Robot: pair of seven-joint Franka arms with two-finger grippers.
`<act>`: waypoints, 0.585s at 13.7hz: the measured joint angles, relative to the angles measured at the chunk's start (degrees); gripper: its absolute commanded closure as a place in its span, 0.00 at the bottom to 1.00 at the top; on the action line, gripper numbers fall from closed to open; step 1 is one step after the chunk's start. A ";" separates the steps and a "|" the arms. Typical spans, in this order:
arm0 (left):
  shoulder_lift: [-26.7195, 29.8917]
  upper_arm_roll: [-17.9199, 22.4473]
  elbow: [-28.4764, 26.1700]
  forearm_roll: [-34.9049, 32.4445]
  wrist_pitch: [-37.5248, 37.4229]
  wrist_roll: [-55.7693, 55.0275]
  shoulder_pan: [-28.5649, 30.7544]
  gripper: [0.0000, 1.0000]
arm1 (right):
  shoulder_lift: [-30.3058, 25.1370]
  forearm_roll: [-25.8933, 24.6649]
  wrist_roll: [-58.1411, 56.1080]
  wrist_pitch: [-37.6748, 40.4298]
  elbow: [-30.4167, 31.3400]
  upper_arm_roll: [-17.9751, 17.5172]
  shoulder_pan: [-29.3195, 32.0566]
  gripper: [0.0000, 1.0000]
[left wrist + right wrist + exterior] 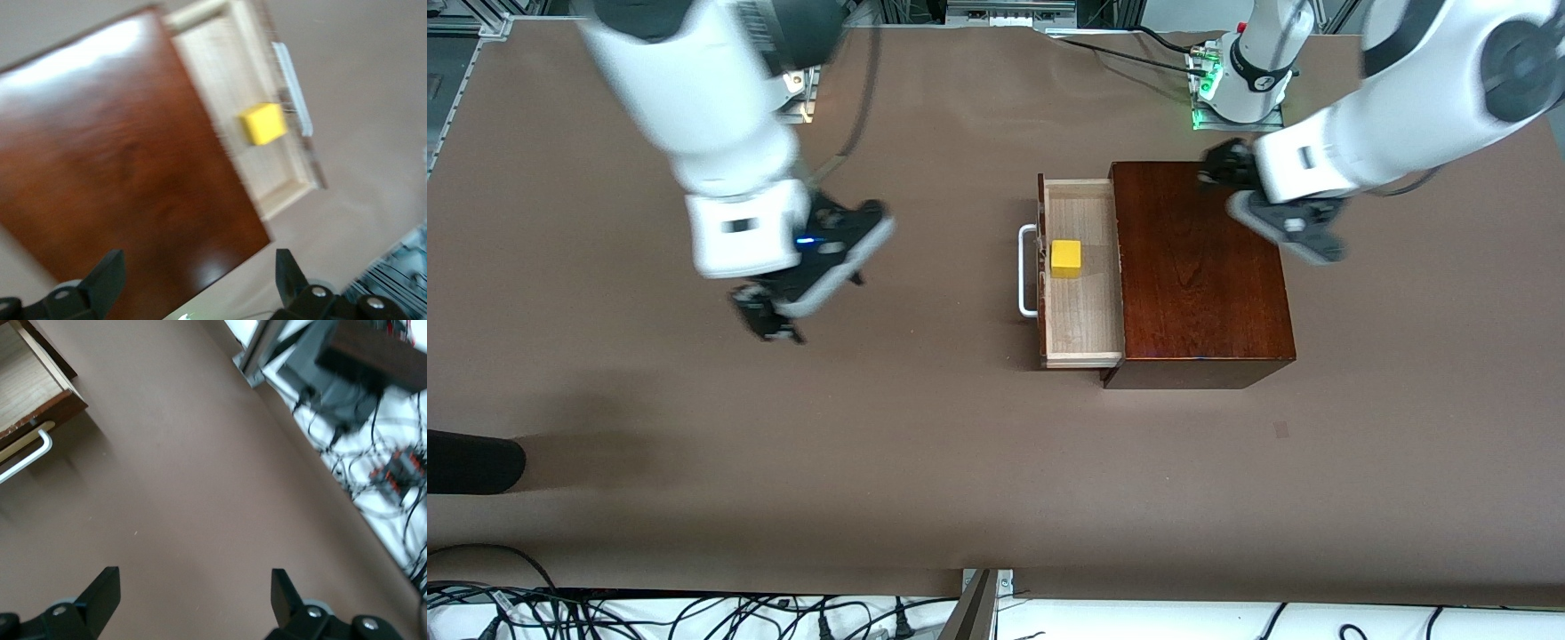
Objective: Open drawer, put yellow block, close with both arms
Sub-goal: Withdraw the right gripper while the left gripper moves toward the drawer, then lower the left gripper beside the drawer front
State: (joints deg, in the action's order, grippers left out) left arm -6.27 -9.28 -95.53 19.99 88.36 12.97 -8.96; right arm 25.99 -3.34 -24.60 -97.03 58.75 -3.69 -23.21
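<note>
The drawer [1080, 302] stands pulled out of the dark mahogany box [1200, 267], its white handle [1027, 271] toward the right arm's end of the table. The yellow block [1065, 258] sits in the drawer's tray near the front panel. My left gripper [1276, 218] is open and empty over the box's edge nearest the left arm's base. Its wrist view [198, 267] shows the box [113, 153], the drawer [227, 60] and the block [263, 123]. My right gripper [818, 271], lit blue, is open and empty over bare table, well apart from the handle. Its wrist view [195, 587] shows the drawer's corner [27, 393] and handle [27, 460].
The brown table [925, 462] lies bare around the box. Cables [694, 613] run along the edge nearest the front camera. A dark object [471, 462] pokes in at the right arm's end of the table. The left arm's base [1240, 80] stands close to the box.
</note>
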 measured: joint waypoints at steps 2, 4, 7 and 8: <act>-3.74 -2.03 2.43 2.97 0.31 1.86 -2.64 0.00 | -5.04 2.54 0.02 0.24 5.97 0.28 4.51 0.00; -9.66 -3.31 9.94 3.48 0.44 1.89 -9.45 0.00 | -12.95 4.05 0.06 0.23 15.61 0.46 9.50 0.00; -17.06 -3.50 17.44 3.41 0.93 2.40 -15.98 0.00 | -22.10 5.81 0.60 0.07 27.36 2.74 12.74 0.00; -18.62 -3.49 18.39 3.23 2.05 4.86 -16.50 0.00 | -24.47 5.95 0.62 -0.13 30.57 4.01 13.04 0.00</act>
State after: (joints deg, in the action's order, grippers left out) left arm -24.89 -12.76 -77.14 23.22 90.41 17.84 -25.45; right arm 1.52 2.62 -23.99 -97.15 89.32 0.32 -10.17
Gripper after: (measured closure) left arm 0.000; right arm 0.000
